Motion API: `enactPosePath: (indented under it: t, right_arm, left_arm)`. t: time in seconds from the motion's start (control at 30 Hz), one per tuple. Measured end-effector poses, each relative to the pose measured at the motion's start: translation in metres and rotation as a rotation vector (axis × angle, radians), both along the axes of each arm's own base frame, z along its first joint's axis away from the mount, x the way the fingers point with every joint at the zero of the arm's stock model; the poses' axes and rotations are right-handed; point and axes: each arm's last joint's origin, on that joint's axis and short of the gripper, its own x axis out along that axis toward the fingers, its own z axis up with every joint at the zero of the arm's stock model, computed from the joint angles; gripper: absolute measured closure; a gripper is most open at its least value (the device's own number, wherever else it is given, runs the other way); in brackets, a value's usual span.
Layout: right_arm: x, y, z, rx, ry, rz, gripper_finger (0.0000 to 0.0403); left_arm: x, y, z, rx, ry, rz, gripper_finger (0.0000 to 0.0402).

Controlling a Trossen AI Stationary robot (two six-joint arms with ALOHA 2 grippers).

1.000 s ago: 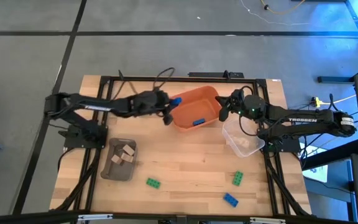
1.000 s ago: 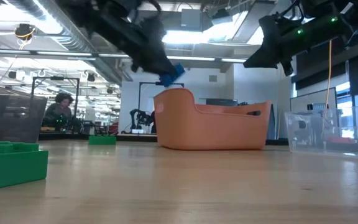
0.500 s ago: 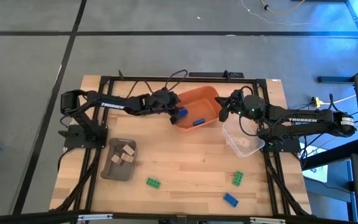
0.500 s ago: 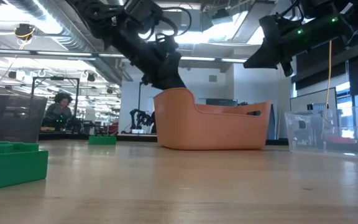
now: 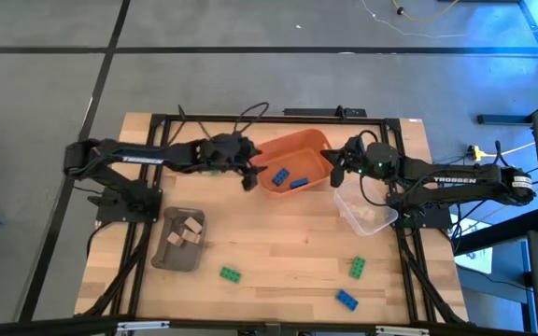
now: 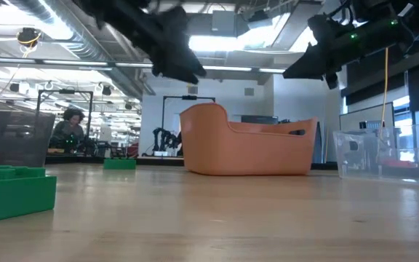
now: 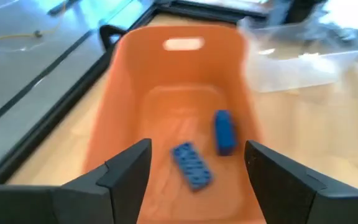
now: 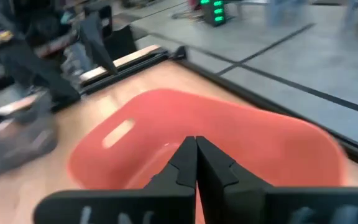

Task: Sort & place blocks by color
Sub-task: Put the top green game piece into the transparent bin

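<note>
Hovering just outside the near-left rim of the orange bin [image 5: 292, 159], the left hand [image 5: 248, 175] has its fingers [image 7: 126, 168] spread wide and holds nothing. Two blue blocks [image 5: 279, 175] [image 5: 298, 182] lie inside the bin, close together but apart. The right hand [image 5: 335, 166] hangs at the bin's right edge with its fingers pressed together, empty. A clear tub [image 5: 364, 207] sits just right of the bin, a grey tray [image 5: 178, 238] with tan blocks [image 5: 190, 225] well to its near-left. On the bare bench [image 5: 278, 243], well nearer than the bin, lie two green blocks [image 5: 230, 273] [image 5: 357, 269] and a third blue block [image 5: 346, 300].
</note>
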Motion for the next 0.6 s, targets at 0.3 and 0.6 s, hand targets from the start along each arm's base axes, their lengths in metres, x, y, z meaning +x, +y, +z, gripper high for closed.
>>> enactPosePath:
  t: [0.3, 0.6]
  right_arm:
    - [0.003, 0.011, 0.0, 0.009, -0.004, 0.175, 0.0403]
    - [0.008, 0.039, 0.006, -0.045, -0.047, 0.331, 0.0402]
  left_arm:
    - [-0.059, -0.064, -0.023, 0.044, -0.308, -0.118, 0.0154]
    - [-0.101, -0.071, -0.046, 0.068, -0.516, -0.12, 0.0154]
